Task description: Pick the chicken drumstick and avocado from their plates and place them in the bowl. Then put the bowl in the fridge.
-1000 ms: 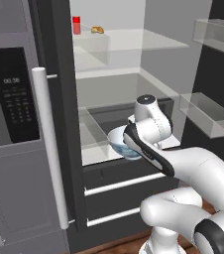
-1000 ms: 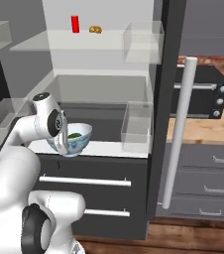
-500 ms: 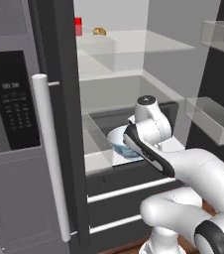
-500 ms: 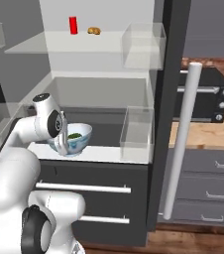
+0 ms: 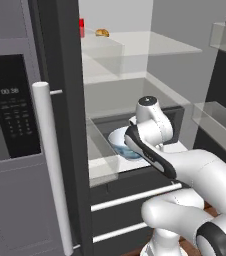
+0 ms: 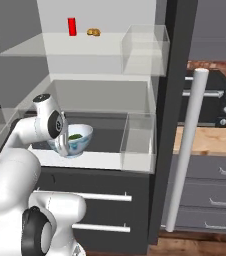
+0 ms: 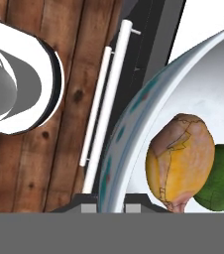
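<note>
Our gripper clamped on the bowl rim, drumstick and avocado inside; we should lower level onto the fridge shelf, then release.

fridge shelf, bowl over it

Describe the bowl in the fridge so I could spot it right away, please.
Look inside the tall dark grey fridge, over the white ledge just above its two drawers. The glossy pale blue-white round bowl is held there by the white robot arm, with food inside; the small red container and tiny brown item stand on the top shelf.
</note>
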Available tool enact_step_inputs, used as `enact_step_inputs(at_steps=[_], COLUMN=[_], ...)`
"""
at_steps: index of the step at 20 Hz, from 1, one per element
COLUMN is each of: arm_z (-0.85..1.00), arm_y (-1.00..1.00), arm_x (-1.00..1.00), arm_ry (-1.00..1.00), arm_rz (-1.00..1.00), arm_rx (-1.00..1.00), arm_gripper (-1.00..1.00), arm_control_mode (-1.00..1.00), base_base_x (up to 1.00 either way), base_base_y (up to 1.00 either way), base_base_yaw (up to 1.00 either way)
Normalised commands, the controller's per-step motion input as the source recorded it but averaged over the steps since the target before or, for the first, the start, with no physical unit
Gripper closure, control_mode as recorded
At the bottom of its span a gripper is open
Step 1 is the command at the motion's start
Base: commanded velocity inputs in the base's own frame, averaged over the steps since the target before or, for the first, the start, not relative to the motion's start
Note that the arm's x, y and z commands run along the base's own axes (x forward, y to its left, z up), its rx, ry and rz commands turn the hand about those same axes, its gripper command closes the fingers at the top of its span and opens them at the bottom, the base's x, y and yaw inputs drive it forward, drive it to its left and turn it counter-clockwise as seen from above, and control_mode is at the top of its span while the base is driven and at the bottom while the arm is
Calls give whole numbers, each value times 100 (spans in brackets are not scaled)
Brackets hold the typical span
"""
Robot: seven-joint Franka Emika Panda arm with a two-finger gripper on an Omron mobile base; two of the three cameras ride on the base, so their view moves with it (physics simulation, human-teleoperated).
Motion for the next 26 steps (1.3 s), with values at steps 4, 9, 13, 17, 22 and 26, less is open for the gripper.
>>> enact_step_inputs(at_steps=[4, 9, 13, 17, 22, 26], arm_z=[0, 0, 0, 0, 0, 0], arm_y=[0, 0, 0, 0, 0, 0], arm_x=[0, 0, 0, 0, 0, 0], arm_ry=[0, 0, 0, 0, 0, 0], arm_rz=[0, 0, 0, 0, 0, 0], arm_rx=[0, 0, 0, 0, 0, 0], arm_gripper=[100, 100, 100, 100, 100, 100], arm_control_mode=[100, 100, 100, 100, 100, -100], base_base_x=[41, 20, 0, 0, 0, 0], base_base_y=[0, 0, 0, 0, 0, 0], base_base_yaw=[0, 1, 0, 0, 0, 0])
